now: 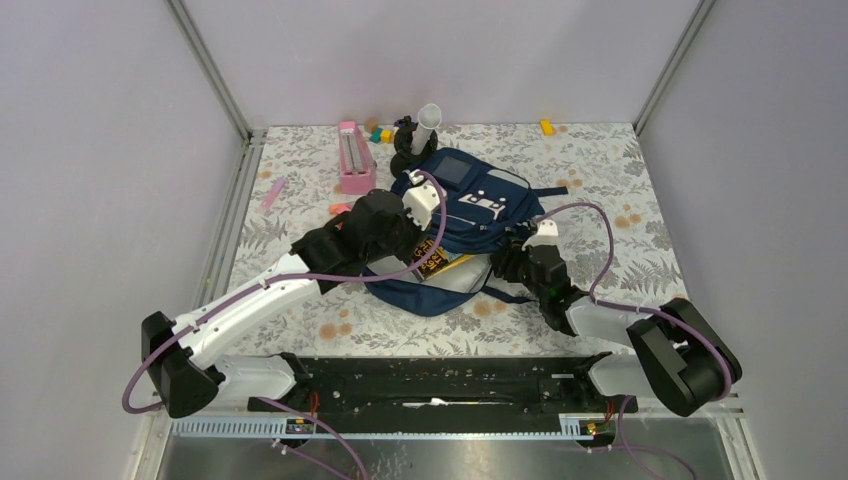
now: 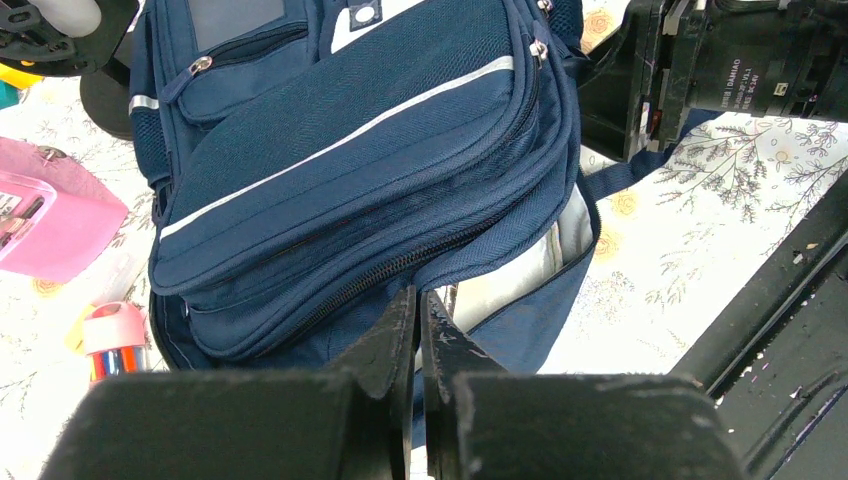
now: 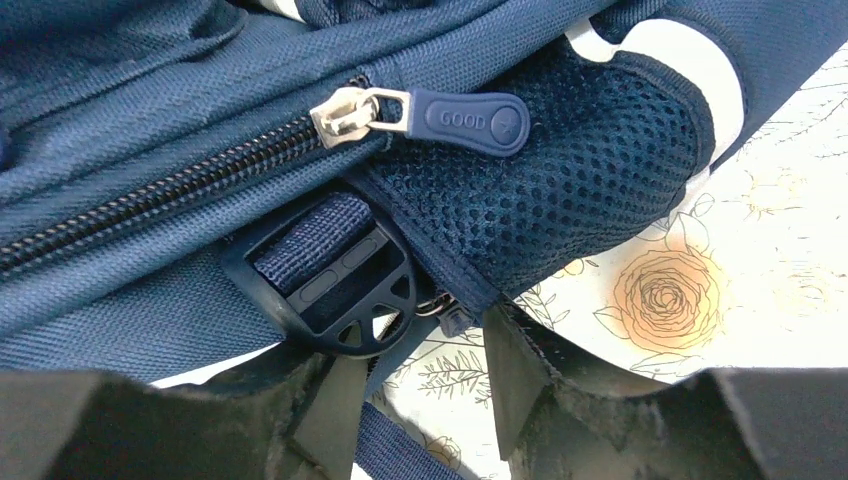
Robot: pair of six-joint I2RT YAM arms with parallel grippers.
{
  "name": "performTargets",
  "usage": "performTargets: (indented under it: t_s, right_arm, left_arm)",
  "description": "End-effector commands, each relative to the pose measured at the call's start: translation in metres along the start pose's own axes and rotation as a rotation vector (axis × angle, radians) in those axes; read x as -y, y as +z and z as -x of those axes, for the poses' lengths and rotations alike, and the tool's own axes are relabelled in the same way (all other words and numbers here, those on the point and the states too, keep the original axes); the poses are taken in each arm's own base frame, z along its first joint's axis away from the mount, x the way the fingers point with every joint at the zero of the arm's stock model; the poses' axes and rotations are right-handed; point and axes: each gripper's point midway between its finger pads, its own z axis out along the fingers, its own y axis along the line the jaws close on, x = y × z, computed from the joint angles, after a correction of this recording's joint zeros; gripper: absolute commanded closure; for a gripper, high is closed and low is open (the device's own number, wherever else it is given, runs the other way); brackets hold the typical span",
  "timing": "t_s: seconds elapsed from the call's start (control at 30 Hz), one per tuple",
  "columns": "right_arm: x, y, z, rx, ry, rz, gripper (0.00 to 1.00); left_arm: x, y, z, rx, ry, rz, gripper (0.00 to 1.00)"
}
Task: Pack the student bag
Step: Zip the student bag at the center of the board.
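One landmark: the student bag (image 1: 470,205), found mid-table, long axis near-to-far, open mouth at its near end. Saw the right gripper (image 3: 420,370) at its near right corner, jaws apart on nothing, strap buckle (image 3: 330,290) just ahead, zipper pull (image 3: 468,120) past that. Saw the left gripper (image 2: 420,310) pressed together at the mouth's edge. Judged the right nearer the pull. Noted a book (image 1: 437,262) jutting from the mouth, pink case (image 1: 353,160) off its far left.
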Motion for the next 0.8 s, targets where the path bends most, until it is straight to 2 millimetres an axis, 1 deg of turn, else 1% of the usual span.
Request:
performTargets:
  t_s: [0.0,0.1,0.23,0.4,0.47,0.63,0.77]
  right_arm:
    - [-0.018,-0.003,0.032,0.119,0.041,0.063,0.50]
    - [-0.017,-0.006,0.031,0.115,0.048,0.057,0.51]
    - [-0.014,-0.013,0.028,0.092,0.047,0.034,0.55]
    - [-0.019,-0.023,0.024,0.082,0.054,0.042,0.56]
    - [-0.017,-0.025,0.023,0.089,0.054,0.034,0.56]
    - [-0.011,-0.017,0.019,0.055,0.023,-0.008,0.55]
    - [0.000,-0.010,0.015,0.057,0.013,-0.067,0.53]
  left_arm:
    - [-0.008,-0.012,0.031,0.114,-0.005,0.023,1.00]
    - [-0.007,-0.011,0.031,0.113,-0.007,0.018,1.00]
    - [-0.007,-0.010,0.031,0.111,-0.007,0.016,1.00]
    - [-0.007,-0.009,0.029,0.106,-0.009,0.015,1.00]
    - [-0.006,-0.008,0.029,0.106,-0.010,0.013,1.00]
    - [-0.005,-0.008,0.029,0.105,-0.011,0.007,1.00]
    - [-0.005,-0.009,0.029,0.105,-0.011,0.007,1.00]
